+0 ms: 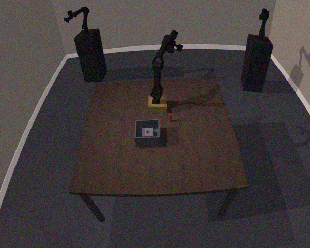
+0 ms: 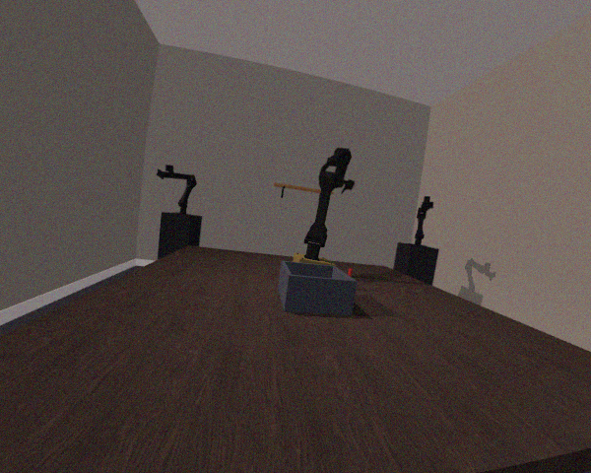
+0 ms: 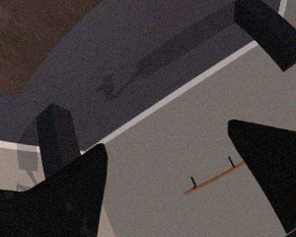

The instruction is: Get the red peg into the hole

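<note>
Dim room, dark wood surface (image 1: 123, 165) (image 2: 234, 381) (image 3: 30, 39). Your fingers are up high, spread apart with nothing between them. Well below them, the red peg (image 1: 170, 117) (image 2: 350, 272) is standing on the surface near the yellow base (image 1: 157, 109) (image 2: 296, 256); then the open box (image 1: 147, 141) (image 2: 318, 295) with its pale plate (image 1: 143, 133). Wall with an orange bar (image 2: 295, 187) (image 3: 212, 180) is way out past your fingers.

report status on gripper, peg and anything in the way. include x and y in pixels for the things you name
Gripper (image 3: 169, 138) open, high above the table, nothing between its fingers. Red peg (image 1: 170, 117) (image 2: 350, 272) upright on the table, outside the box (image 1: 147, 142) (image 2: 319, 295). Box walls stand around the plate (image 1: 144, 133).
</note>
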Action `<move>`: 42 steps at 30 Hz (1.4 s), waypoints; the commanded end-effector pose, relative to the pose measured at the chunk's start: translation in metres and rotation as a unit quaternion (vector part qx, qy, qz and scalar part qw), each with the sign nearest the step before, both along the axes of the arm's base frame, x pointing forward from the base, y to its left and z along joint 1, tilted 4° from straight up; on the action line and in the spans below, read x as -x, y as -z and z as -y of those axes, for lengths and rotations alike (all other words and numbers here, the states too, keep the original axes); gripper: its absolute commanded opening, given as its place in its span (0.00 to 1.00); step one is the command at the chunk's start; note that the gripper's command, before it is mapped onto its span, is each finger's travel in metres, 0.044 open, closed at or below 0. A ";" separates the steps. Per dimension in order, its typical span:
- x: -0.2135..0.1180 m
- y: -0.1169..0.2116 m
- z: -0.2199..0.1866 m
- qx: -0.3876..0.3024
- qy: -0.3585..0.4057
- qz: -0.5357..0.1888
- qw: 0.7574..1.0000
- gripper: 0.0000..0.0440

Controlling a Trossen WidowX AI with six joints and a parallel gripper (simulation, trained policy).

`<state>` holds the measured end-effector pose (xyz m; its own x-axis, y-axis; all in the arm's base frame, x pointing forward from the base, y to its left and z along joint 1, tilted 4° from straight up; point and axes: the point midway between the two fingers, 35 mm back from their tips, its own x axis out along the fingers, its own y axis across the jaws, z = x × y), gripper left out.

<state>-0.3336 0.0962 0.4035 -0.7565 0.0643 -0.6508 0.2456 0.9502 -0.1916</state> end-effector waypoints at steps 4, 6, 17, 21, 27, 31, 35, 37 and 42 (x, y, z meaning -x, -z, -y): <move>-0.007 -0.005 -0.014 0.034 0.058 -0.015 0.998 1.00; -0.011 -0.005 -0.021 0.053 0.087 -0.019 0.995 1.00; -0.036 -0.004 -0.058 0.154 0.243 -0.045 0.957 1.00; -0.046 -0.003 -0.071 0.190 0.298 -0.056 0.934 1.00; -0.063 -0.001 -0.088 0.242 0.376 -0.075 0.891 1.00; -0.074 0.001 -0.098 0.275 0.425 -0.089 0.858 1.00; -0.086 0.003 -0.108 0.306 0.472 -0.104 0.820 1.00; -0.092 0.004 -0.113 0.322 0.495 -0.112 0.799 1.00; -0.107 0.007 -0.124 0.358 0.548 -0.132 0.744 1.00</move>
